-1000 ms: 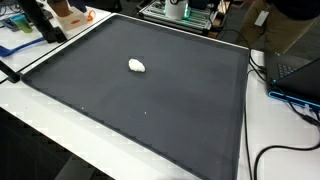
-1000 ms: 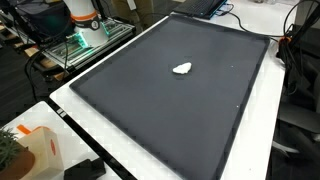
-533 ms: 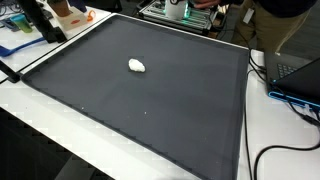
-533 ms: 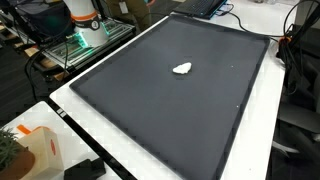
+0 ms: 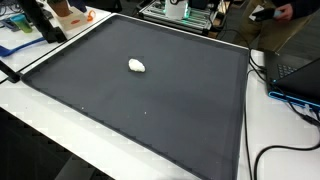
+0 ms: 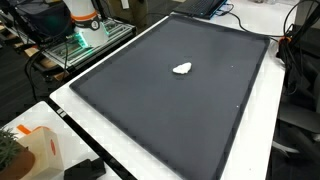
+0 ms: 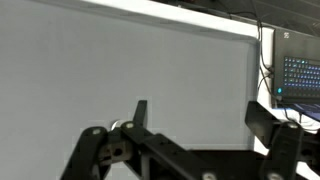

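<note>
Watching wrist view, I saw gripper jaws spread wide. Counted one white lump on one dark mat, one laptop beside mat.

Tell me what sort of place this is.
Most likely a robotics lab or workshop. A large dark mat covers a white table, a laptop with trailing cables sits at the table's edge, and a wire rack of green-lit electronics stands beside it.
</note>
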Motion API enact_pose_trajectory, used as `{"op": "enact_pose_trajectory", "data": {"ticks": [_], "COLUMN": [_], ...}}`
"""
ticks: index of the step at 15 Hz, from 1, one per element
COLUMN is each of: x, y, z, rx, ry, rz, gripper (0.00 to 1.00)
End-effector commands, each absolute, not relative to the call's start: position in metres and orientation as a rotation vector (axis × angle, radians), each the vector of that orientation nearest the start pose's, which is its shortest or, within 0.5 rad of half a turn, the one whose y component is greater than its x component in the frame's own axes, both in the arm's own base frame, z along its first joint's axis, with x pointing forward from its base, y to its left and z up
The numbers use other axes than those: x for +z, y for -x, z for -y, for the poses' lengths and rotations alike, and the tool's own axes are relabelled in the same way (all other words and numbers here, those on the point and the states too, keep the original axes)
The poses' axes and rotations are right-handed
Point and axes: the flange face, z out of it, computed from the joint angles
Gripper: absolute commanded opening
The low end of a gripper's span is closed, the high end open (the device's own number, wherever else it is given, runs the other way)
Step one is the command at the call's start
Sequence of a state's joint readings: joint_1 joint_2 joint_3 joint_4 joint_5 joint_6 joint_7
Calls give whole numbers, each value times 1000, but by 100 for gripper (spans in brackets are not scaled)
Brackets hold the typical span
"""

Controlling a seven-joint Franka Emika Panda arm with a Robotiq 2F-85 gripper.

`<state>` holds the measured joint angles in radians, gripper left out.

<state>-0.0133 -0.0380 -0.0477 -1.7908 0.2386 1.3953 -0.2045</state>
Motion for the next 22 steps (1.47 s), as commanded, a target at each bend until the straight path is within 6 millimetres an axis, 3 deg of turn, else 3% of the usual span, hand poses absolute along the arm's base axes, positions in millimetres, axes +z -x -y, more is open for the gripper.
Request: {"op": "enact_pose_trajectory", "data": {"ticks": [1, 5, 8, 12, 16, 17, 18, 19, 22], "x": [519, 492, 460, 409, 360, 351, 346, 355, 353], "y": [-493, -469, -451, -419, -374, -372, -398, -390, -402], "z": [-59, -112, -119, -98, -57, -47, -40, -51, -40], "rx": [246, -48, -246, -514, -745, -749, -599, -670, -637], "ry": [2939, 3028, 3073, 3118, 3125, 3118, 3137, 3123, 3131], "rz": [300, 248, 138, -5, -108, -134, -201, -127, -178], "gripper": [100, 100, 100, 100, 100, 100, 100, 100, 100]}}
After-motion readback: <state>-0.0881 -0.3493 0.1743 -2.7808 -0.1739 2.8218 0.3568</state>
